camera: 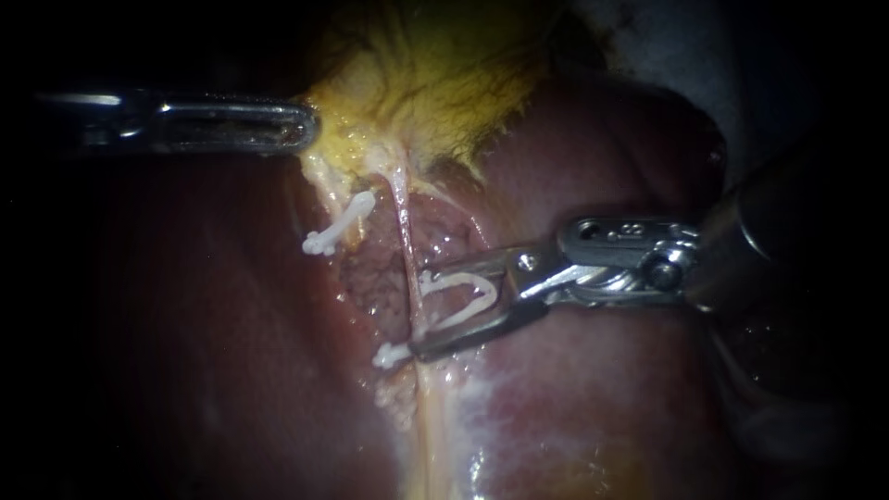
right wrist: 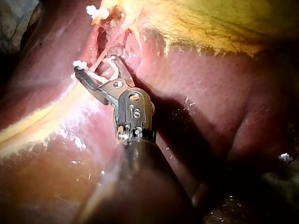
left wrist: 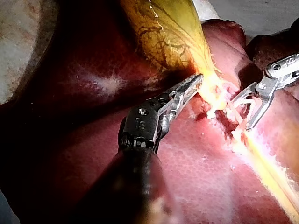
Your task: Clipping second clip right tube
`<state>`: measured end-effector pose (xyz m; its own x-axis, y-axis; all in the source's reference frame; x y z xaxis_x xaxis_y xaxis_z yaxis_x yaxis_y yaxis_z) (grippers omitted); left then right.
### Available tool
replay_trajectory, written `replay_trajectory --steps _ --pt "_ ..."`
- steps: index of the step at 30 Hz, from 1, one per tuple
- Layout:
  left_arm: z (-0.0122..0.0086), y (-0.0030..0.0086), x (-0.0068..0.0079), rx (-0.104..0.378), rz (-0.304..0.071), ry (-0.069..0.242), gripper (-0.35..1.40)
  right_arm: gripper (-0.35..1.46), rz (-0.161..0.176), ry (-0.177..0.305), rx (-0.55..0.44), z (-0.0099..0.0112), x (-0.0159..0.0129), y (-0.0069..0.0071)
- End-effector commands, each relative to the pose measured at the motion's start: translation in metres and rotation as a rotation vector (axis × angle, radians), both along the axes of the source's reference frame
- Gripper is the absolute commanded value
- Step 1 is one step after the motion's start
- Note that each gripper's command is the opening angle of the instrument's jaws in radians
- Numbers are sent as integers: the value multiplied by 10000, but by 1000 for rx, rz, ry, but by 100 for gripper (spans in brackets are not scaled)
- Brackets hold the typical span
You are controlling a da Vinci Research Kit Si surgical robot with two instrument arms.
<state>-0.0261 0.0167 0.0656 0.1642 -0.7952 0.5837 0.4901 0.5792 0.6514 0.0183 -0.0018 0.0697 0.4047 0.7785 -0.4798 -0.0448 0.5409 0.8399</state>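
A thin pale right tube (camera: 404, 231) runs down from the yellow gallbladder (camera: 435, 83). My right instrument (camera: 419, 313) comes in from the right, its jaws spread wide and holding an open white clip (camera: 460, 298) whose legs straddle this tube. Just below the lower jaw a closed white clip (camera: 389, 355) sits on the same tube. Another white clip (camera: 338, 227) sits on the left tube. My left instrument (camera: 308, 126) is shut on the gallbladder's neck edge, seen also in the left wrist view (left wrist: 197, 80). The right wrist view shows the spread jaws (right wrist: 96, 65) across the tube.
Dark red liver (camera: 593, 407) surrounds the dissected bed. A raw, granular patch (camera: 370, 278) lies between the two tubes. A pale yellowish band of tissue (camera: 431, 426) continues downward from the tubes. The right instrument's shaft (camera: 787, 231) crosses the right side.
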Motion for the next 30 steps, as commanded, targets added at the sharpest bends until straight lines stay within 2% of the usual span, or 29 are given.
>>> replay_trajectory --steps 1,8,18,20,24,30 --pt "0 0 0 0 0 0 -35 53 4 13 13 1 2 0" --pt "0 0 -1 0 -1 1 -35 53 15 119 116 0 14 -2" --pt "0 0 -1 0 -1 1 -35 49 -10 234 193 -21 16 -11" --pt "0 0 -1 0 -1 1 -35 47 -23 239 195 -25 17 -13" --pt "0 -1 -1 -1 -1 1 -35 41 -26 241 195 -27 18 -14" --pt "0 0 -2 -1 -1 1 -35 16 -25 237 207 -27 17 -12"
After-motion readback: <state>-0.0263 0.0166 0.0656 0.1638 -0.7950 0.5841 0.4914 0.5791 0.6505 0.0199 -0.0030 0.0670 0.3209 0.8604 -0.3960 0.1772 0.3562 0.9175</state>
